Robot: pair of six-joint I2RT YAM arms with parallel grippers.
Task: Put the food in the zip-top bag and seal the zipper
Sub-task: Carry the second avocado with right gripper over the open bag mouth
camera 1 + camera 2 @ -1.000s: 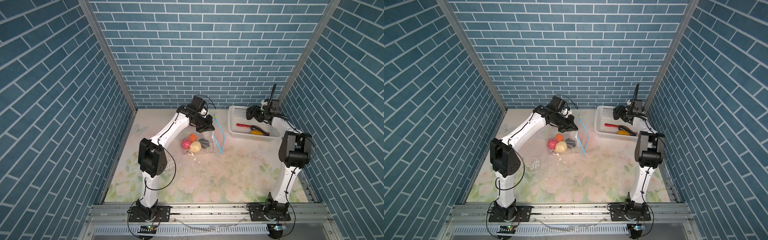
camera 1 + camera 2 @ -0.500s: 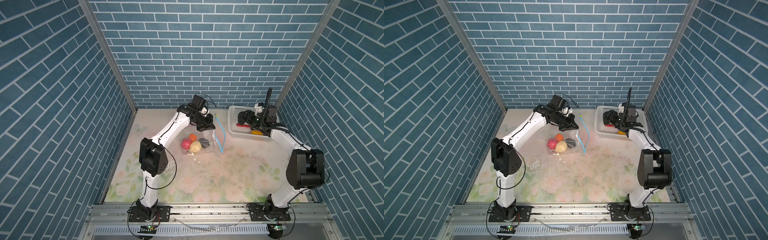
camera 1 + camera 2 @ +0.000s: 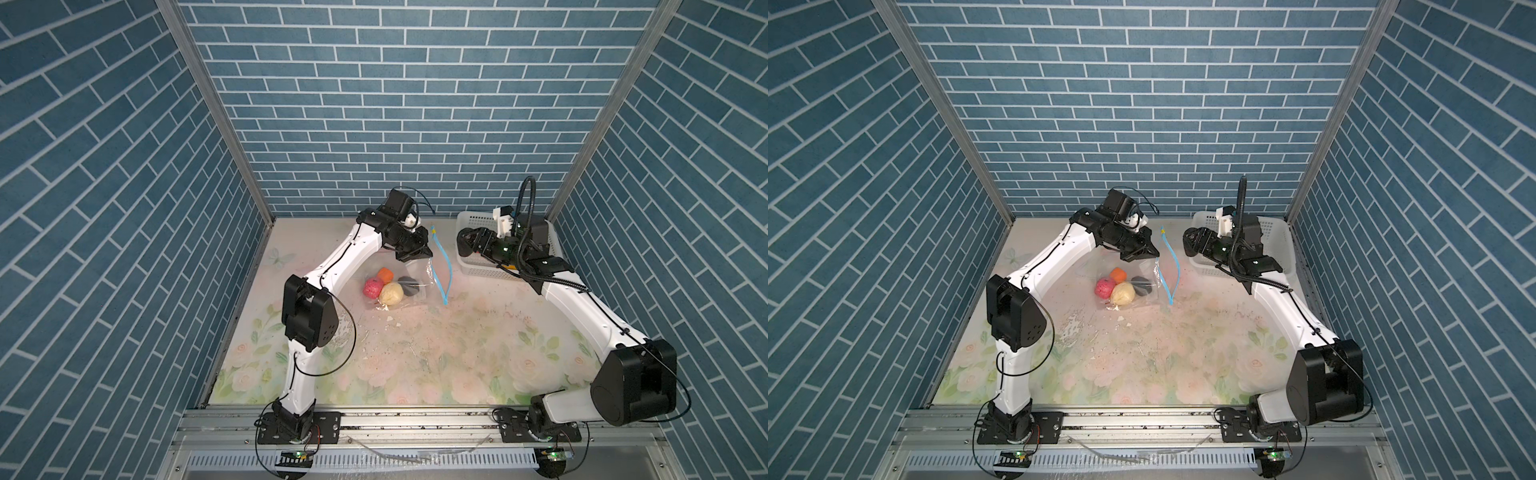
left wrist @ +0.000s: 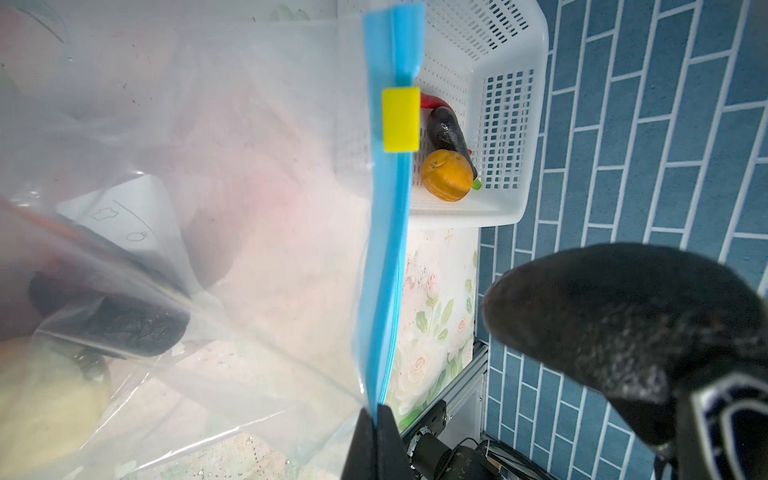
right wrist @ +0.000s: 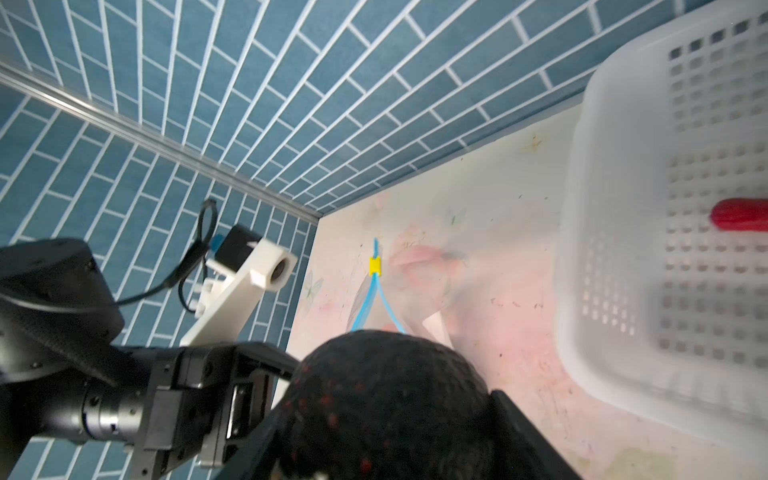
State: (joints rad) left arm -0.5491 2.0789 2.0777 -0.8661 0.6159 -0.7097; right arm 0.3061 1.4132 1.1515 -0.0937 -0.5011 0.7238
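The left claw (image 4: 376,419) is pressed together, pinching the zipper (image 4: 386,249) of the single zip-top bag (image 4: 249,199). That edge is held up off the tabletop (image 3: 415,353), with the mouth parted. Four toy foods lie inside the bag: one pink piece (image 3: 372,286), one orange piece (image 3: 385,274), one cream piece (image 3: 392,294) and one black piece (image 3: 409,284). The right claw (image 3: 466,248) grips one black lump (image 5: 386,407) between the bag's mouth and the white basket (image 4: 536,124). Three pieces lie in the basket: a red strip (image 4: 432,102), a dark piece (image 4: 446,129) and a yellow-orange ball (image 4: 446,181).
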